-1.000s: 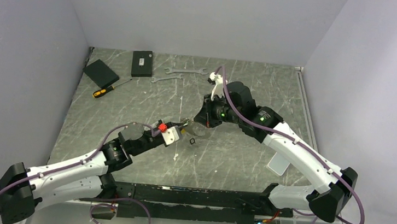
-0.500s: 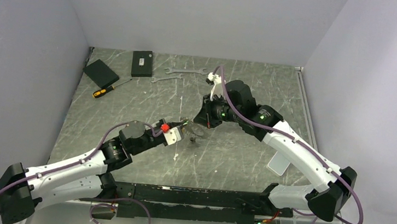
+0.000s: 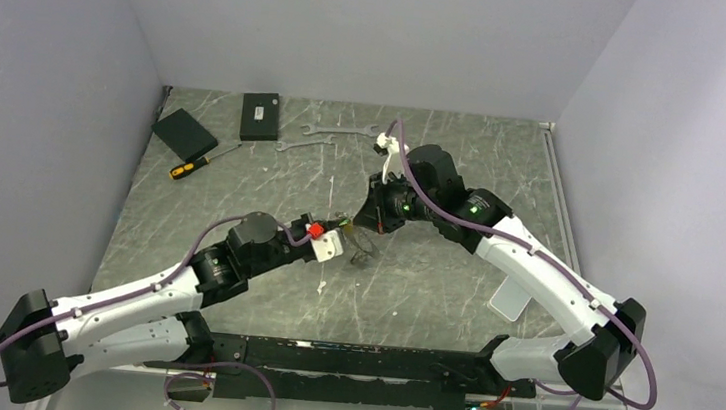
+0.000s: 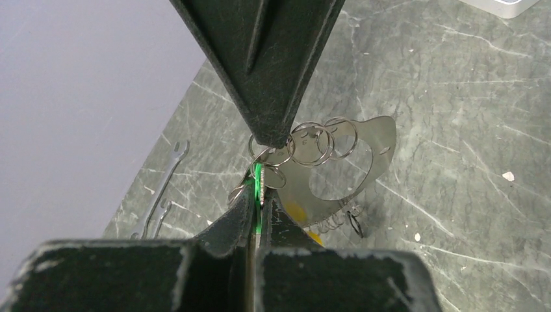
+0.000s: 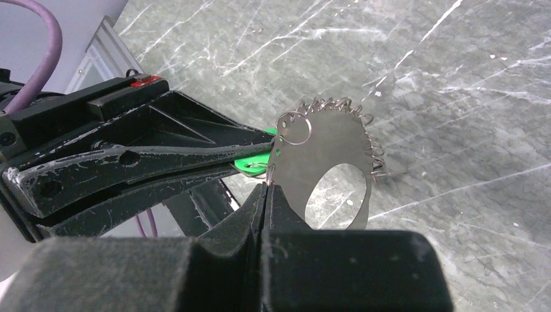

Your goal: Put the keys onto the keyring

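Left gripper [image 4: 256,207] is clamped on the keys [image 4: 258,181] by their green tag [image 5: 251,161]; right gripper [image 5: 266,188] pinches the keyring [image 5: 325,146] edge.

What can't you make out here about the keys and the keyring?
Left wrist: the green tag is mostly buried between the left jaws; no key blades can be counted.
Right wrist: the right jaws cover their pinch point on the keyring: plate edge or small ring, unclear.
Top external: both items too small, crowded between the jaws.
Any view: whether a key is threaded yet.
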